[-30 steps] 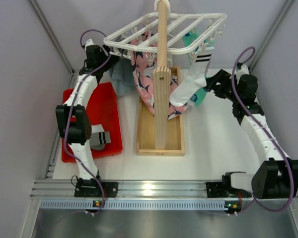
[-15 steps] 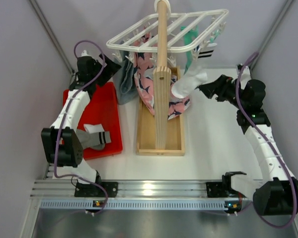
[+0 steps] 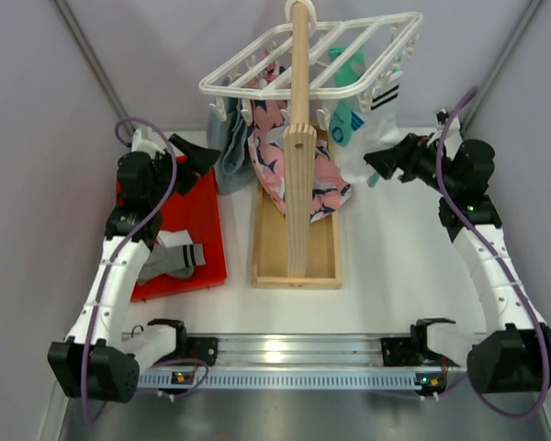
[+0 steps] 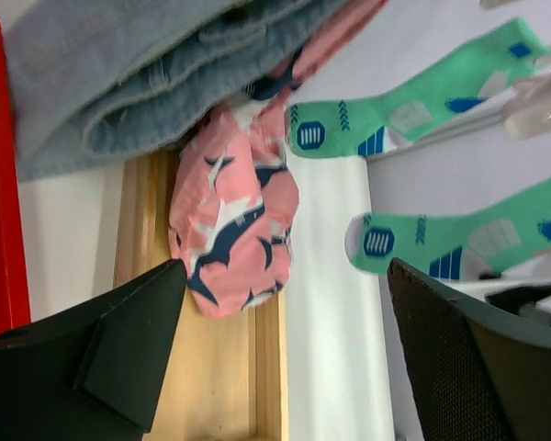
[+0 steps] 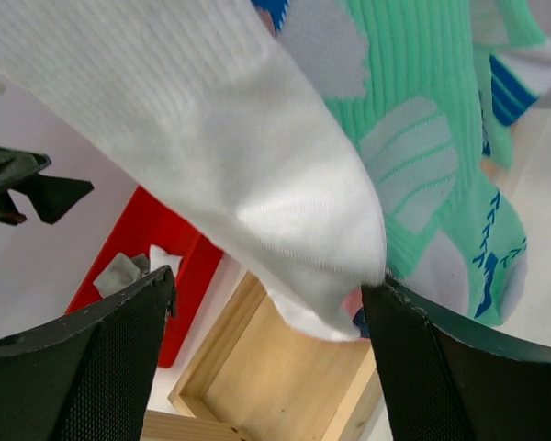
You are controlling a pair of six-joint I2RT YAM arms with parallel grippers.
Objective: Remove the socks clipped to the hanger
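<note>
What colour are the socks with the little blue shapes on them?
The socks are teal-green, clearest in the left wrist view.

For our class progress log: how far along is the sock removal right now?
Done: a striped sock lies in the red tray. In hand: the right pincer is open around the white sock, not yet gripping; the left pincer is open and empty. Left: the white sock and two green socks hang clipped to the hanger.
</note>
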